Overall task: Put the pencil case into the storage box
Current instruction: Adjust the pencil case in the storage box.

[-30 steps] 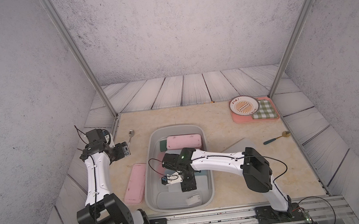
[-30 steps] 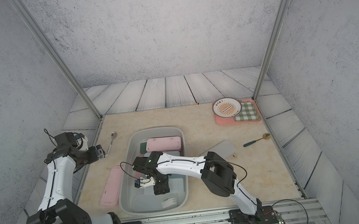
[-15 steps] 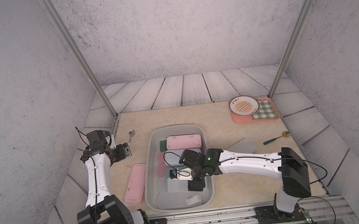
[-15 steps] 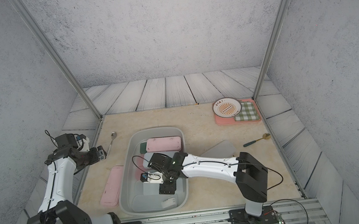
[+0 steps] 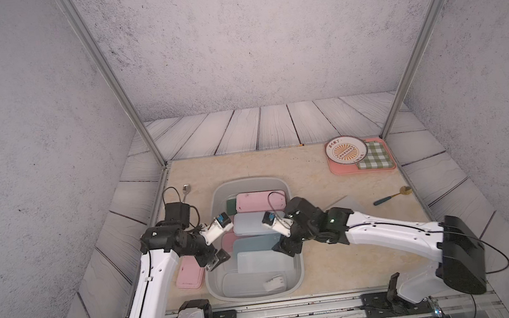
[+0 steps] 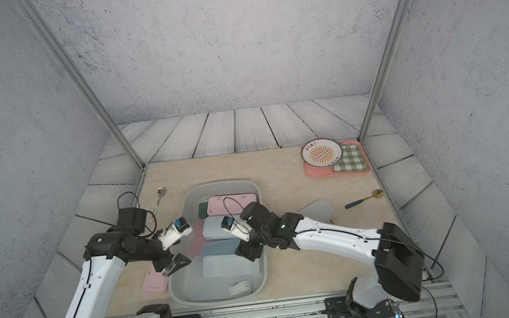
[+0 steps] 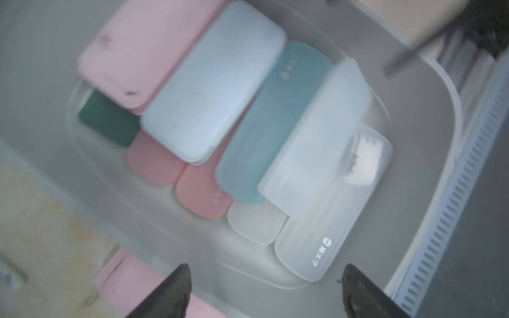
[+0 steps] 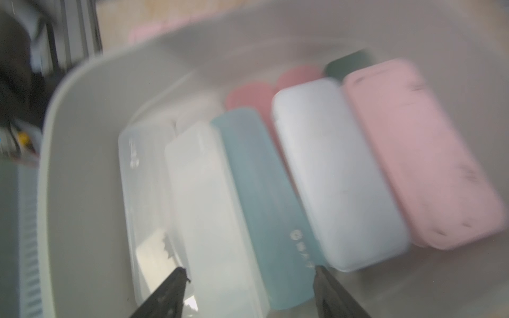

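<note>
Left fingers (image 7: 170, 294) hang spread and empty over the lower-left rim of the large light-grey plastic storage box (image 5: 255, 295); right fingers (image 8: 165, 297) gape empty above its stacked cases (image 5: 256, 228). Just beside the box, lower left of the frame, a flat pink rectangular pencil case (image 5: 189, 273) lies on the desk (image 5: 323, 256). This looks like the approach: the left fingers must next descend into the box.

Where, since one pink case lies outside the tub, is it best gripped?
Grip the pink case across its narrow width near mid-length, from straight above with the left gripper. It lies flat on the table, long side along the storage box wall, so only the short span should fit the fingers.
</note>
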